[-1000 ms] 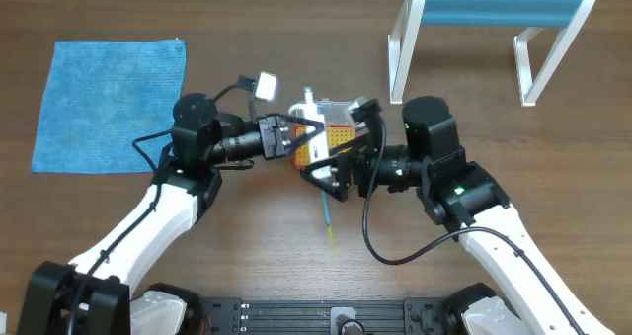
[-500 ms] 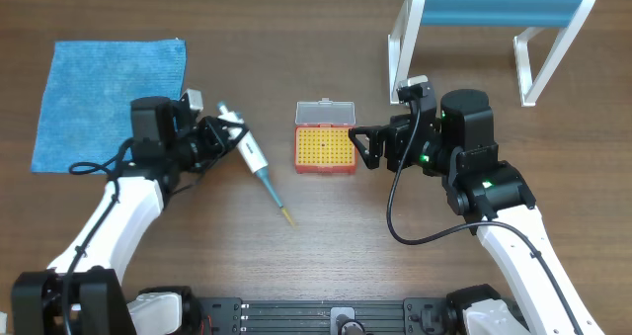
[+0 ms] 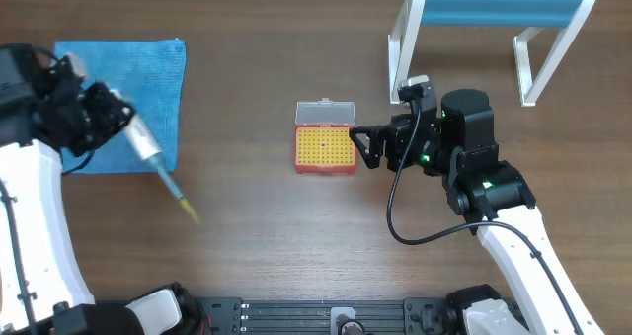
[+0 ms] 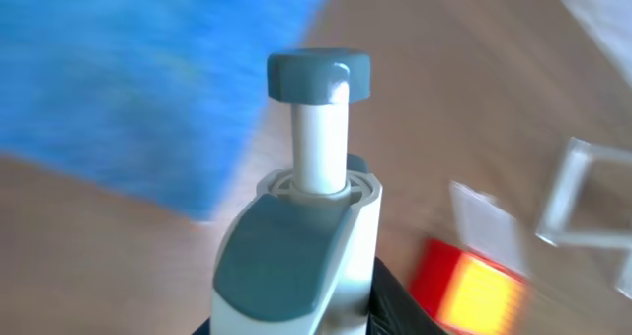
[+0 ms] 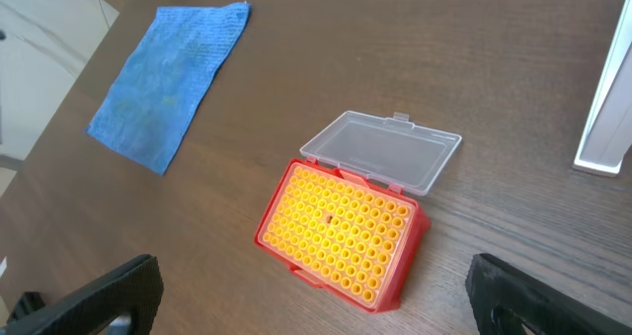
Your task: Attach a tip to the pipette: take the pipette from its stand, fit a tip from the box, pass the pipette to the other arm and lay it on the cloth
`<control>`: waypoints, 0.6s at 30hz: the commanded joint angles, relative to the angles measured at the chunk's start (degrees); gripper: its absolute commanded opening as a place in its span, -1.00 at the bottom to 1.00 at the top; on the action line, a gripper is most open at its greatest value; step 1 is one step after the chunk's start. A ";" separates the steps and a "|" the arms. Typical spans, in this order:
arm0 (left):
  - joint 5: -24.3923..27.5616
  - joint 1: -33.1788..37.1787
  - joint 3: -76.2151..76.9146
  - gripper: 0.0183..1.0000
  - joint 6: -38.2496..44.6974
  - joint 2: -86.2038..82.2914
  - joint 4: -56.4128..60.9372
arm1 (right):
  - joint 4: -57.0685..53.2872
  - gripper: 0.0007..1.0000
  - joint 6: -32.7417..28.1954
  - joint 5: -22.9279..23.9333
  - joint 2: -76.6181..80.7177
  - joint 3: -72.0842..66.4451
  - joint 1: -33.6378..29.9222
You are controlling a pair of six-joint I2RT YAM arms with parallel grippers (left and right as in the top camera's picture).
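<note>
On the left we see the left gripper [image 3: 111,118] clamped on the pipette [image 3: 148,149], which slants over the lower right corner of the blue cloth [image 3: 118,63], its yellow tip [image 3: 188,210] pointing off the cloth. In the middle sits the tip box [image 3: 325,148], lid open. Just to its right, the right gripper [image 3: 365,147] hangs with fingers spread wide, holding nothing.
</note>
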 commanded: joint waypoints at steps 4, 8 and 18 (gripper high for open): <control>-23.71 1.27 1.27 -0.98 17.31 0.66 -13.25 | 0.09 1.00 2.08 0.76 -0.79 0.79 -0.33; -24.68 1.27 1.29 -0.98 20.68 4.11 -13.94 | 0.09 0.99 5.05 0.72 -0.31 0.79 -0.33; -21.07 1.14 46.31 -0.98 23.12 41.75 -23.41 | 0.11 1.00 8.04 0.70 -0.28 0.79 -0.02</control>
